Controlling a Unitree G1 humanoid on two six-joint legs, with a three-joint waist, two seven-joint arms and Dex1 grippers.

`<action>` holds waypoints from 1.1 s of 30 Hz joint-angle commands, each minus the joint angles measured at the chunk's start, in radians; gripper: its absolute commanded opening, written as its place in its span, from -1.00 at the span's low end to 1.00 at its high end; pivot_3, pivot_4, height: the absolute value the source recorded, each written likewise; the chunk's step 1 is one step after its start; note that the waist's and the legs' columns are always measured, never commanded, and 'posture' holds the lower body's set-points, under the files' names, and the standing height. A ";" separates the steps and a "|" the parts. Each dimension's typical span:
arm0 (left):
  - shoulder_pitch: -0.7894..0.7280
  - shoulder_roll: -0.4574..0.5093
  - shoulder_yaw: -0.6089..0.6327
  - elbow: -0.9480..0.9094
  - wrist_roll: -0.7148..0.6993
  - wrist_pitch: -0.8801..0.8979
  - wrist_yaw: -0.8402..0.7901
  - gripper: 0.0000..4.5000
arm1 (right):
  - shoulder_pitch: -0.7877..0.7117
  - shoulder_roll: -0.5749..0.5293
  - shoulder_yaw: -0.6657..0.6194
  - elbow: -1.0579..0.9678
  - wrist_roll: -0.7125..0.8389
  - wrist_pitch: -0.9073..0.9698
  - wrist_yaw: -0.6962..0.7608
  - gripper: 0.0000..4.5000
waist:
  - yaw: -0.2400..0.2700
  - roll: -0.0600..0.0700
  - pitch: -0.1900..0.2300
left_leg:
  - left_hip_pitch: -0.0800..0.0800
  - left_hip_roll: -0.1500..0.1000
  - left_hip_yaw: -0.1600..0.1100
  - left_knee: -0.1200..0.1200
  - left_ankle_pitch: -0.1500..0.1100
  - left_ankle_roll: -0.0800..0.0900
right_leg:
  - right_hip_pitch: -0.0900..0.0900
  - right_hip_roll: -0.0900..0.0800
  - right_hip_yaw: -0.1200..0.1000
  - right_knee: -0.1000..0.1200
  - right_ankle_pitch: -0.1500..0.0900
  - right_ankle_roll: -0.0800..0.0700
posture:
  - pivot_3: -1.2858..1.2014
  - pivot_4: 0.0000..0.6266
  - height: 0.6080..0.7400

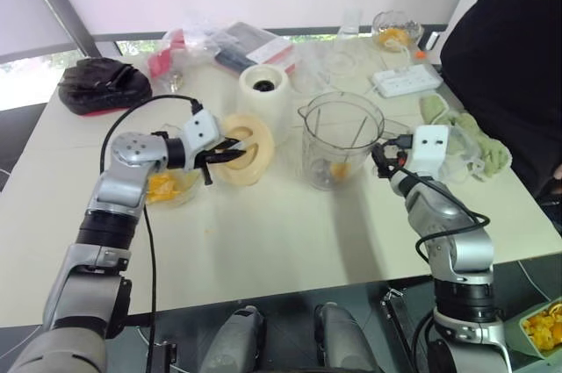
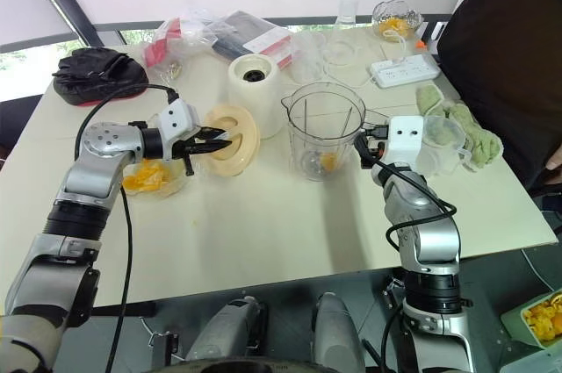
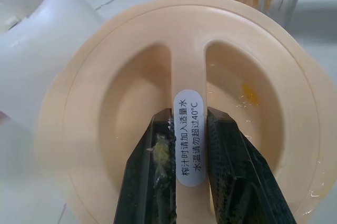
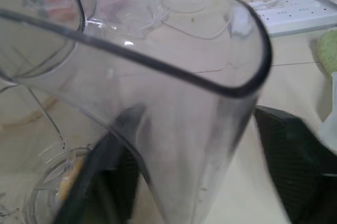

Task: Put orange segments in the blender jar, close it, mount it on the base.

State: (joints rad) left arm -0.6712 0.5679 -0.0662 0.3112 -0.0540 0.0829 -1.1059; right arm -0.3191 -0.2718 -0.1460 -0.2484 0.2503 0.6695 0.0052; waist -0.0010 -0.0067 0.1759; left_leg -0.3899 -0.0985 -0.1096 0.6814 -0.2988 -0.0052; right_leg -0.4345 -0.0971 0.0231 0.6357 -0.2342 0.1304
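Clenched on the upright rib of the cream lid (image 3: pixel 121 92), the left pincer (image 3: pixel 188 124) has that rib running lengthwise through its grip. The lid is held up above the counter (image 1: pixel 263 241) just left of the open blender jar (image 1: pixel 338 140), which has orange segments (image 1: pixel 338 169) at its bottom. At the jar's handle sits the right pincer (image 1: pixel 384 161); whether it grips I cannot tell.

Head eyes look forward and down over the whole desk (image 1: pixel 263 241), sharing it; left wrist sits close on the lid (image 3: pixel 105 103), right wrist against the blender jar (image 4: pixel 184 103)
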 commanded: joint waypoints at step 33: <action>-1.028 -0.311 -0.112 0.986 0.130 -0.264 -0.459 -0.89 | -0.016 0.109 0.035 0.037 -0.094 -0.140 0.003 -0.24 | -0.042 -0.001 0.001 | -0.003 -0.003 0.001 0.000 0.000 0.000 | -0.008 0.000 0.002 0.012 -0.001 0.001 | 0.03 -0.52 1.00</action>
State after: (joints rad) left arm -1.6656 0.2573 -0.1803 1.3051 0.0603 -0.1567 -1.5825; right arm -0.3380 -0.1682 -0.1122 -0.1703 0.1605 0.5531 0.0087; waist -0.0429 -0.0073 0.1767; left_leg -0.3934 -0.1017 -0.1085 0.6816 -0.2986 -0.0047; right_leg -0.4420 -0.0974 0.0248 0.6477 -0.2352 0.1316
